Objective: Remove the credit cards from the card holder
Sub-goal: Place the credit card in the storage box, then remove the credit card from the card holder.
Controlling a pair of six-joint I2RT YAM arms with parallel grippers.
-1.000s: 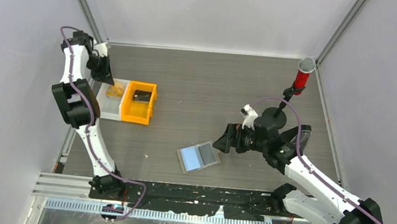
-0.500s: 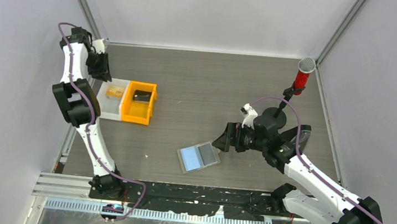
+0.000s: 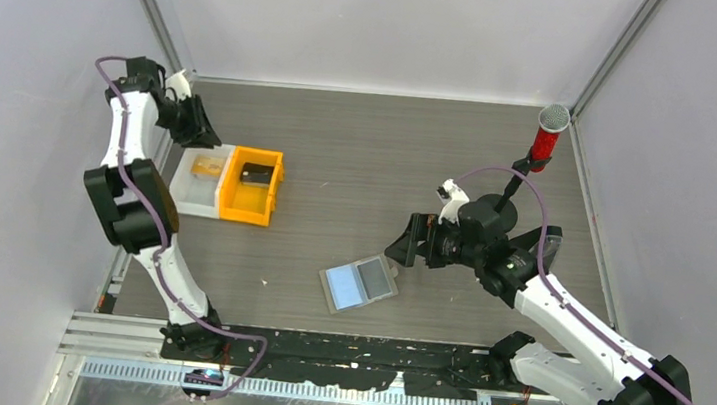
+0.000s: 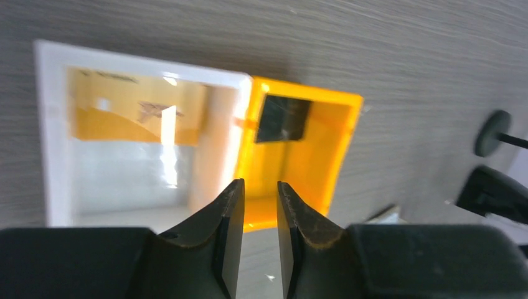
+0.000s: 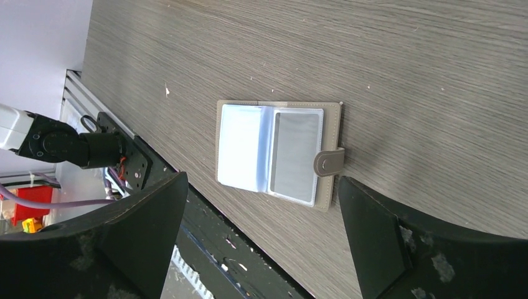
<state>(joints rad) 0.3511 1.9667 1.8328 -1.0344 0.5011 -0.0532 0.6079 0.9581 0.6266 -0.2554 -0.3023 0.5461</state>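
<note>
Top external view: the left gripper [image 3: 208, 139] hangs above the far edge of a white bin [image 3: 195, 204], which stands side by side with an orange bin [image 3: 255, 214] at the left of the table [image 3: 360, 152]. The card holder [image 3: 379, 278] lies spread open and flat near the table's near edge, well apart from both bins, with light blue plastic sleeves [image 3: 342, 285] in its left panel. The right gripper [image 3: 402, 250] is raised just beyond the holder's right end, its jaws spread wide and empty. A red microphone [image 3: 548, 134] stands at the far right corner. Left wrist view: the left gripper [image 4: 259, 212] shows its two fingers [image 4: 225, 230] parted by a narrow gap with nothing between them. Below lie the white bin [image 4: 47, 124], holding a blurred yellowish item [image 4: 118, 109], and the orange bin [image 4: 317, 187], holding a dark flat object [image 4: 283, 118]. Right wrist view: the right gripper [image 5: 261, 179] is fully spread, its fingers [image 5: 152, 237] framing the card holder [image 5: 332, 124] from above without touching it. The holder rests open on the wood-grain table [image 5: 405, 75], clasp tab [image 5: 328, 162] on its right rim. The left side shows only pale plastic sleeves, and the right pocket [image 5: 296, 156] shows a grey, glossy face. The black rail [image 5: 205, 249] of the table's near edge runs just beside the holder.
</note>
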